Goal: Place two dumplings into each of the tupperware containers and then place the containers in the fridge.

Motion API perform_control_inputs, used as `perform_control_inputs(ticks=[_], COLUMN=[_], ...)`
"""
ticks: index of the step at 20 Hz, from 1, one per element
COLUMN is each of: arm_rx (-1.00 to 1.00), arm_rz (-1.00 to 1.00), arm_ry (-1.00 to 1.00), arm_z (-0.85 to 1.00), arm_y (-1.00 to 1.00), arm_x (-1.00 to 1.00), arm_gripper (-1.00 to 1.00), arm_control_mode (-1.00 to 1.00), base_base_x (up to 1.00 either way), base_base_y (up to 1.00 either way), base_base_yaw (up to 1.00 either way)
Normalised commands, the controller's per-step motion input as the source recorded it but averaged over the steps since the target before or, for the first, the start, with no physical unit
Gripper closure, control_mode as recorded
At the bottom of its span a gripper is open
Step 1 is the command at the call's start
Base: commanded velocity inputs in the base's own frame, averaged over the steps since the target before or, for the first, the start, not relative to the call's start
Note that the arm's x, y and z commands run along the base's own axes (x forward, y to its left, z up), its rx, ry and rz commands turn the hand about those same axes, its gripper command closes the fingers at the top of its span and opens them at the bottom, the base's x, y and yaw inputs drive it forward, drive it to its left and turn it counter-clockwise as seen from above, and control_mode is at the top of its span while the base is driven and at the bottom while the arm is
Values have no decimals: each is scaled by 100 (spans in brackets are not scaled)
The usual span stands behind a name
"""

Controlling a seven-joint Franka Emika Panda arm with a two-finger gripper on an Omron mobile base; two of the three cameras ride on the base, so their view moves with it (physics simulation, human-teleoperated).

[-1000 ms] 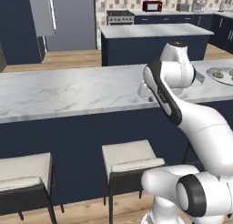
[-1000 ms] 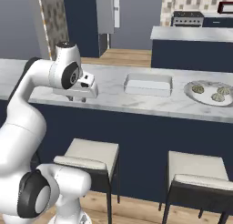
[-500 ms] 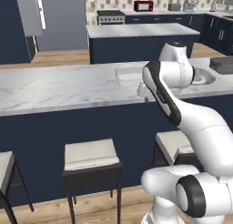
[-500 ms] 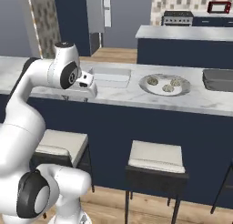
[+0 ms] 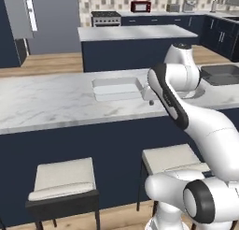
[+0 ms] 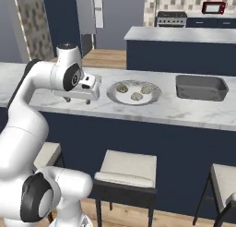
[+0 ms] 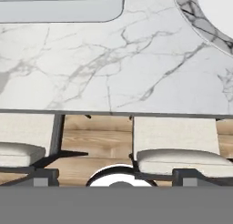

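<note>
You are looking into a dark blue kitchen.
Marble surface (image 5: 51, 103) is spanning it; cushioned stools (image 5: 63, 180) are standing on wood floor (image 7: 98, 143).

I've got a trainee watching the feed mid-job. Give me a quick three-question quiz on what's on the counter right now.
1. How many dumplings lie on the round plate?
2. True or false: the tupperware container already holds dumplings.
3. In the right base view, what sits to the right of the plate? A) a dark grey tray B) a kettle C) a fruit bowl

Key: 1) three; 2) false, it looks empty; 3) A.
</note>
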Motion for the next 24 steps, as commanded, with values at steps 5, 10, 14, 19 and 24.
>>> perform_control_inputs(ticks=[5,10,14,19,24], arm_rx=[0,0,0,1,3], arm_rz=[0,0,0,0,-1], arm_ry=[0,0,0,-1,-3], arm_z=[0,0,0,0,-5], arm_y=[0,0,0,-22,-57], arm_x=[0,0,0,60,100], arm_gripper=[-100,-100,-100,-100,-100], arm_control_mode=[100,100,-100,-100,-100], base_base_x=[39,80,40,0,0], base_base_y=[-56,-5,-1,0,0], base_base_yaw=[-3,0,0,0,0])
